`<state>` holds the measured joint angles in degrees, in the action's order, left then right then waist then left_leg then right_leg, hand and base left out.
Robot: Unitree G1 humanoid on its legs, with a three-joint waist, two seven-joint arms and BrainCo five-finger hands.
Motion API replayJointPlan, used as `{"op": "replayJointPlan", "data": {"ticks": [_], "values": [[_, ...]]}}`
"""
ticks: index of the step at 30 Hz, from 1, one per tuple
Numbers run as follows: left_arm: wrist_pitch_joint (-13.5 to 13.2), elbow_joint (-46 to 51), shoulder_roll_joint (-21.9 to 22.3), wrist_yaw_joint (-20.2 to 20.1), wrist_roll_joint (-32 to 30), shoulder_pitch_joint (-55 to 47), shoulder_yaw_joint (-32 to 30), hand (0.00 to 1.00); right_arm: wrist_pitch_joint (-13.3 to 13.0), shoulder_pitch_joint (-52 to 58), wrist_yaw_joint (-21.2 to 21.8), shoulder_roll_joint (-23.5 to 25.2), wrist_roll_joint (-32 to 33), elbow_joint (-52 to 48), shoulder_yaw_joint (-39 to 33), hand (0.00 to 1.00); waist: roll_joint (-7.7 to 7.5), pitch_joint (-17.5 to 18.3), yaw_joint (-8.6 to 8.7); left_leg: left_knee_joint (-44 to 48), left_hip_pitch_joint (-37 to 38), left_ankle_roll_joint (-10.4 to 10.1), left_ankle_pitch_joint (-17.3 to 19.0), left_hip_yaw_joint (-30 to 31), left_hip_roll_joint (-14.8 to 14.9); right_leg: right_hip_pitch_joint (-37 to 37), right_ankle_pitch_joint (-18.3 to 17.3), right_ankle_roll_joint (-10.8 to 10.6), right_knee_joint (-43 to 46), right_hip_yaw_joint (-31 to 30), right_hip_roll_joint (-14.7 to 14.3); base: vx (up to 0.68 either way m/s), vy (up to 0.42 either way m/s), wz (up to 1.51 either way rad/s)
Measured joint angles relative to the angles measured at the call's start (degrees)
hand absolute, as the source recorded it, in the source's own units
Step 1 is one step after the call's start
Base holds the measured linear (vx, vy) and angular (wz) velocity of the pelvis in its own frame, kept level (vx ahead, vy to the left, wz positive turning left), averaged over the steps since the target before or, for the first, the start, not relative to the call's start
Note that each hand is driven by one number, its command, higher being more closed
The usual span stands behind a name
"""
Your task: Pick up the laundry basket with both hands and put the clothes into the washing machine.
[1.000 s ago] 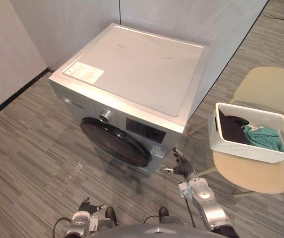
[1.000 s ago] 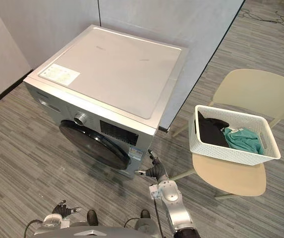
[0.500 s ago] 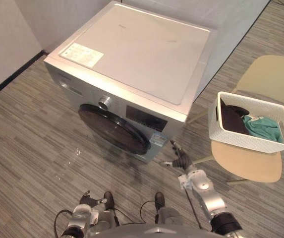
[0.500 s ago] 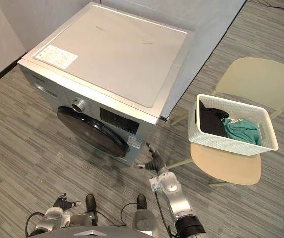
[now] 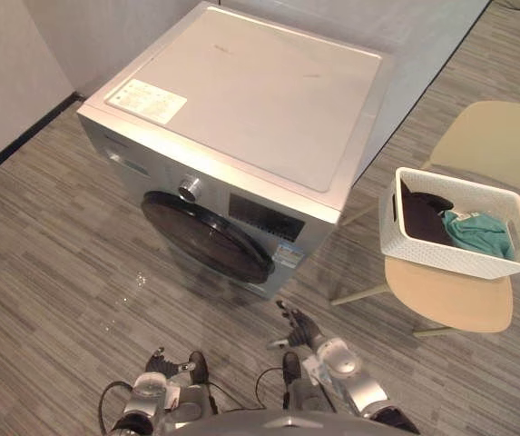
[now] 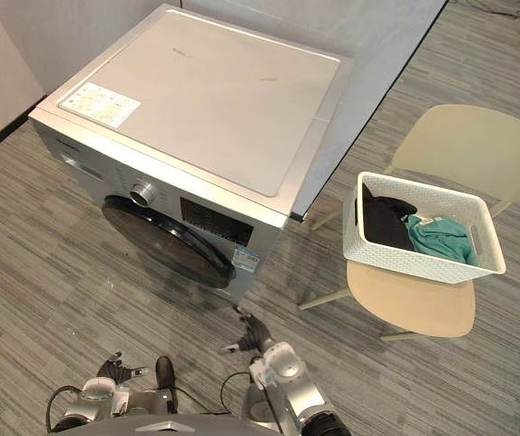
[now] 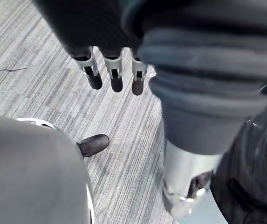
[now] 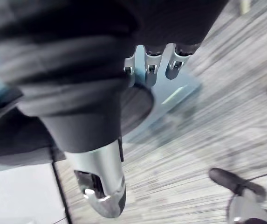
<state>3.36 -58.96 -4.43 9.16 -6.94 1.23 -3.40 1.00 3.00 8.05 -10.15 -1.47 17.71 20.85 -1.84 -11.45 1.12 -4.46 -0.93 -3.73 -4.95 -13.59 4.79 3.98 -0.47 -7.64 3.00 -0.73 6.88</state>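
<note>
Hanging low before washer (image 5: 241, 118), left hand (image 7: 116, 77) and right hand (image 5: 299, 329) both slack-fingered, empty; basket (image 5: 459, 259) beside washer untouched, so uneven two-hand grab could tip clothes (image 5: 477, 232) out, door (image 5: 207, 238) shut.

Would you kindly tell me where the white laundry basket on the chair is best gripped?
Probably by its two short end walls, where handle slots are cut just under the rim. The laundry basket sits level on the chair, long axis left to right, so come in from both ends at once.

One washing machine (image 5: 241, 136), one basket (image 5: 441, 257), one chair (image 5: 500, 145)
</note>
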Motion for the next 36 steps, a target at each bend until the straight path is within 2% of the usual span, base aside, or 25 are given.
{"op": "replayJointPlan", "data": {"ticks": [5,8,11,13,16,21,26,28,31,36], "values": [[0.0,0.3,0.0,0.0,0.0,-0.1,-0.9,0.00,-2.3,-0.3,0.2,0.6,7.6,-9.2,1.4,0.00,-0.73,0.4,-0.62,0.0,-0.1,0.0,0.0,-0.1,0.0,-0.2,0.4,0.3,-0.7,-0.1,0.0,-0.04,0.006,-0.02],[0.2,0.3,-0.1,0.1,0.0,-0.3,-1.7,0.00,-2.6,-0.1,-0.6,0.6,10.4,-12.7,-0.3,0.00,-1.30,0.7,-0.63,0.0,-0.2,0.0,0.0,0.2,0.0,-0.3,0.6,0.0,-0.9,0.2,0.0,0.00,-0.001,0.04],[0.5,0.3,0.0,0.1,0.0,-0.3,-2.2,0.00,-3.1,-0.2,-1.9,0.6,11.3,-14.6,-3.7,0.00,-1.33,0.7,-0.54,0.0,-0.3,0.0,0.0,0.7,-0.1,-1.0,0.7,-0.1,-1.3,0.7,0.1,0.02,-0.005,0.09],[0.5,0.3,0.0,0.1,-0.1,-0.3,-2.5,0.00,-3.6,-0.7,-4.2,0.5,11.3,-14.6,-6.0,0.00,-1.33,0.7,-0.63,0.0,-0.2,0.0,-0.1,1.1,-0.1,-1.3,0.7,-0.1,-1.5,1.2,0.1,0.03,-0.006,0.09],[0.5,0.3,0.0,0.3,-0.1,-0.3,-2.8,0.00,-3.5,-2.6,-6.0,0.4,11.2,-14.1,-6.2,0.00,-1.31,0.7,-0.63,0.0,-0.3,0.0,-0.1,1.1,-0.1,-1.2,0.8,-0.1,-1.5,1.2,0.1,0.00,0.000,0.00],[0.5,0.8,0.1,0.7,0.1,-0.2,-2.8,0.00,-3.1,-10.8,-7.6,0.4,10.5,-6.1,-5.1,0.00,-0.95,0.0,-1.30,0.0,-1.0,0.1,-0.4,1.7,-0.1,-0.9,1.0,0.0,-1.5,1.7,0.1,-0.01,-0.001,0.06],[0.4,2.4,0.3,2.2,2.7,1.6,-2.5,0.00,-2.0,-22.9,-8.7,0.8,10.6,5.3,-4.0,0.00,0.55,-4.6,-3.02,0.0,-3.7,0.4,-2.1,4.3,-0.1,0.5,1.2,0.1,-0.7,4.2,0.1,-0.07,0.009,0.27],[0.3,3.9,0.4,3.1,4.5,2.1,-2.0,0.00,-1.4,-28.6,-10.9,1.1,10.7,10.6,-5.0,0.00,1.40,-6.6,-4.09,0.0,-5.6,0.5,-3.0,5.5,-0.2,1.9,1.5,0.1,-0.4,4.9,0.2,-0.09,0.026,0.23],[0.0,4.3,-0.1,3.2,5.6,2.0,-2.0,0.00,-1.3,-30.4,-12.4,1.4,11.2,12.6,-5.6,0.00,1.35,-7.6,-4.23,0.0,-6.3,0.5,-3.5,5.9,-0.2,2.4,1.7,0.1,-0.2,5.4,0.2,-0.04,0.019,0.09],[-0.6,4.4,0.0,3.6,6.9,2.9,-1.4,0.00,0.1,-35.3,-12.9,2.0,11.2,17.6,-5.9,0.00,2.29,-8.8,-4.93,0.0,-8.9,0.2,-4.1,6.7,-0.2,4.2,1.9,0.6,-0.3,6.3,0.2,-0.04,0.022,0.09]]}}
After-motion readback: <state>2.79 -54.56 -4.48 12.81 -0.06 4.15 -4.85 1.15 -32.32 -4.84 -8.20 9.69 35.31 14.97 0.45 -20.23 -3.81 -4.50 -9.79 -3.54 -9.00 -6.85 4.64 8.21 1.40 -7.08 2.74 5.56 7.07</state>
